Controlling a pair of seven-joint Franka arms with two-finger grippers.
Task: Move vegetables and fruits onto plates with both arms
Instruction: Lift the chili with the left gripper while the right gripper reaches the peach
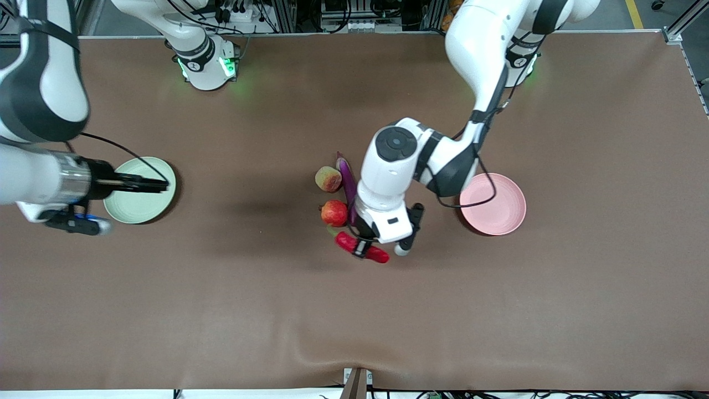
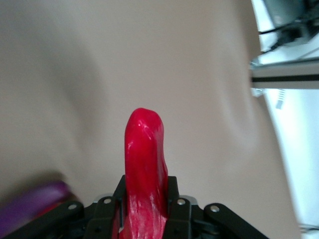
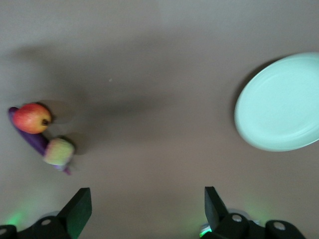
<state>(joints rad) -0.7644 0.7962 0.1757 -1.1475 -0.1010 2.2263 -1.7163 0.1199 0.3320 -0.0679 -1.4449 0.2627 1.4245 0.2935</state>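
Note:
My left gripper [image 1: 363,247] is up over the middle of the table, shut on the red chili pepper [image 1: 363,247], which fills the space between its fingers in the left wrist view [image 2: 144,169]. The purple eggplant [image 1: 348,180], the red fruit [image 1: 334,213] and the peach-like fruit [image 1: 328,179] lie close together beside it. The right wrist view shows them too: red fruit [image 3: 31,118], peach-like fruit [image 3: 59,151], eggplant [image 3: 34,140]. My right gripper [image 1: 158,184] is open and empty, up over the mint green plate [image 1: 133,208]. The pink plate [image 1: 493,204] is empty, toward the left arm's end.
The brown table mat [image 1: 221,305] carries nothing else. The two arm bases stand along the table's edge farthest from the front camera. The mint plate also shows in the right wrist view [image 3: 279,104].

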